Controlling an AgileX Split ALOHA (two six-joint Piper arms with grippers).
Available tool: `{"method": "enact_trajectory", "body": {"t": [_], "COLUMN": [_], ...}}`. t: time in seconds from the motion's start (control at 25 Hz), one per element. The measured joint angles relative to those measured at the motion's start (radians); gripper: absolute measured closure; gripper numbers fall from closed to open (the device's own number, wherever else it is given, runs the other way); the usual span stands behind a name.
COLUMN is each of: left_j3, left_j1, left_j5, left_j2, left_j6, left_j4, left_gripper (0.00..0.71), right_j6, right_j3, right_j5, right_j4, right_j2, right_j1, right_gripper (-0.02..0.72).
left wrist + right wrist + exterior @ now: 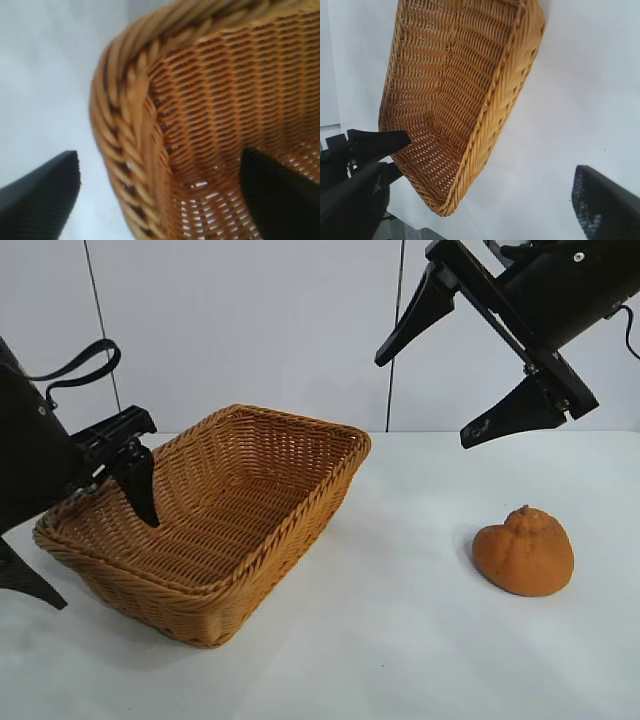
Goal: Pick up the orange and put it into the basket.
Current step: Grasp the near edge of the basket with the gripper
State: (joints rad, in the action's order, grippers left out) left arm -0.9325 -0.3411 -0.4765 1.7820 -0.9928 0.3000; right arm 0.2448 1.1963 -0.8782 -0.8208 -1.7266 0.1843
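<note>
The orange (525, 552) lies on the white table at the right, knobby bump up, well apart from the basket (338, 492). It shows in neither wrist view. My right gripper (422, 402) hangs high above the table, up and to the left of the orange, wide open and empty. My left gripper (135, 502) is open at the basket's left end. In the left wrist view (160, 160) its jaws straddle the braided rim (125, 125), one finger inside and one outside. The basket holds nothing and also shows in the right wrist view (505, 95).
The white table (400, 640) lies bare between the basket and the orange. A pale panelled wall (250, 330) stands behind. The table's edge (410, 227) shows in the right wrist view past the basket's end.
</note>
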Motion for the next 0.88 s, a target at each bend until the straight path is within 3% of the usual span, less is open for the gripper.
{"method": "enact_trajectory", "body": {"t": [0.48,0.56,0.64,0.8,0.88], "left_j3": [0.001,0.001,0.001,0.001,-0.002], "left_j1": [0.000,0.000,0.000,0.000,0.000], "left_j5": [0.049,0.049,0.046,0.003,0.001], "left_j2": [0.099,0.100,0.100,0.100,0.097], "left_j6": [0.000,0.000,0.000,0.000,-0.011], "left_j4": [0.027,0.027,0.029,0.030,0.043], "left_gripper": [0.094,0.119,0.210,0.525,0.604], "right_j6": [0.000,0.000,0.000,0.000,0.000], "right_j3": [0.000,0.000,0.000,0.000,0.000], "right_j5": [0.006,0.007,0.008,0.009,0.009], "right_j4": [0.000,0.000,0.000,0.000,0.000], "right_j2": [0.000,0.000,0.000,0.000,0.000], "right_j1": [0.000,0.000,0.000,0.000,0.000], "right_gripper": [0.024,0.024,0.024,0.024,0.024]}}
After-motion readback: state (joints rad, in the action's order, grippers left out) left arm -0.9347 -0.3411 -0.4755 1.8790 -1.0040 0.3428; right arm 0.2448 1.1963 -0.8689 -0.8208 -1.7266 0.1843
